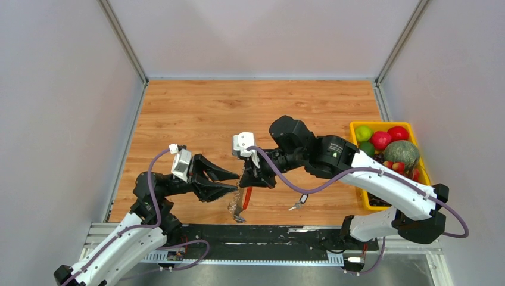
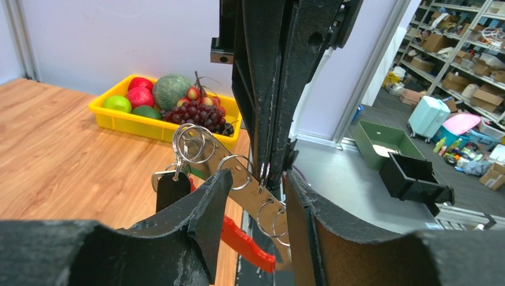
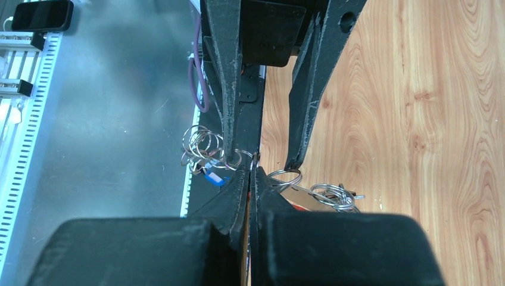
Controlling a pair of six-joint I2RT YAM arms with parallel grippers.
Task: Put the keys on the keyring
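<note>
Right claw: clenched on the keyring, pinching its flat tan bar part-way along. The keyring hangs over the near edge of the tabletop, about mid-width.
Left claw: released, with one finger on each side of the bar close to the right claw's pinch; it holds nothing.
Keyring's long axis: slanted in the left wrist view, with the long red handle alongside the bar and ring clusters on both sides of the pinch.
Keys: a black-headed one hangs from a ring at the bar's upper end. A blue tag also sits among the rings. One loose key lies on the tabletop close to the near edge, right of the keyring.
Deciding relation: the loose key lies on the right arm's side, but that claw is occupied. The free left claw would have to reach past the keyring to get it.
Progress, as a judgement: partly done, with at least the loose key left to thread.
</note>
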